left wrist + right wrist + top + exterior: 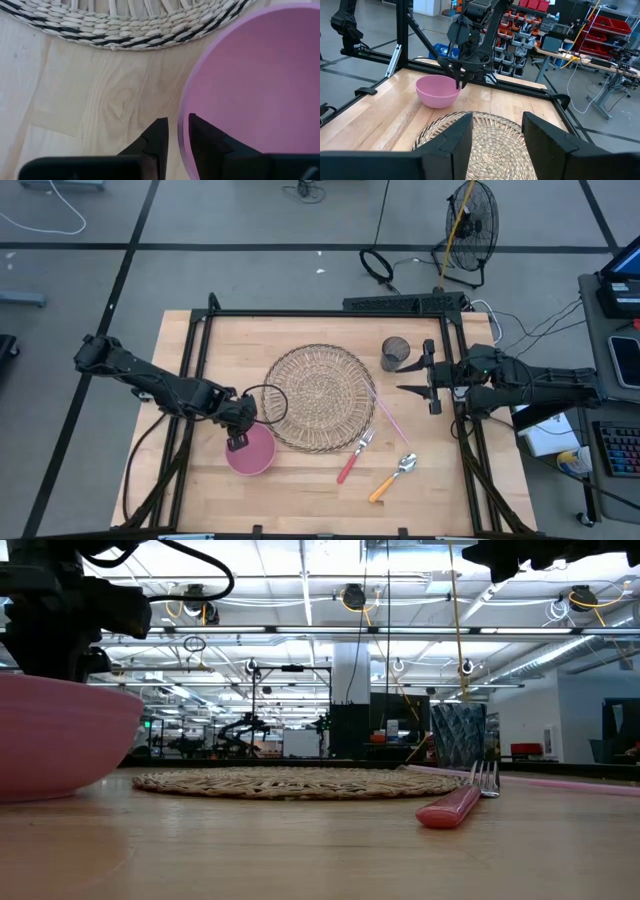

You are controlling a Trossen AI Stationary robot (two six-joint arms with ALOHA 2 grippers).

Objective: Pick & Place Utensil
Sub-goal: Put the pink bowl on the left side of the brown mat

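A pink bowl (252,452) stands on the wooden table near the woven round mat (320,395). My left gripper (238,442) is at the bowl's left rim, part open around it. A fork with a red handle (353,457) and a spoon with an orange handle (392,477) lie flat on the table to the right of the bowl. My right gripper (415,388) hangs open to the right of the mat, touching nothing. In the low view the bowl (60,735) is at the left and the fork (455,805) at the right. My left gripper has the pink bowl's rim (182,135) between its two fingers, one finger (205,142) inside the bowl and the other finger (157,140) outside. The fingers come from above, pointing down. The bowl's base is on the table and the bowl is upright.
A dark cup (395,352) stands at the mat's far right. A thin pink stick (390,415) lies along the mat's right edge. A black frame (330,313) runs around the table. Bare wood lies near the front edge, left of the bowl.
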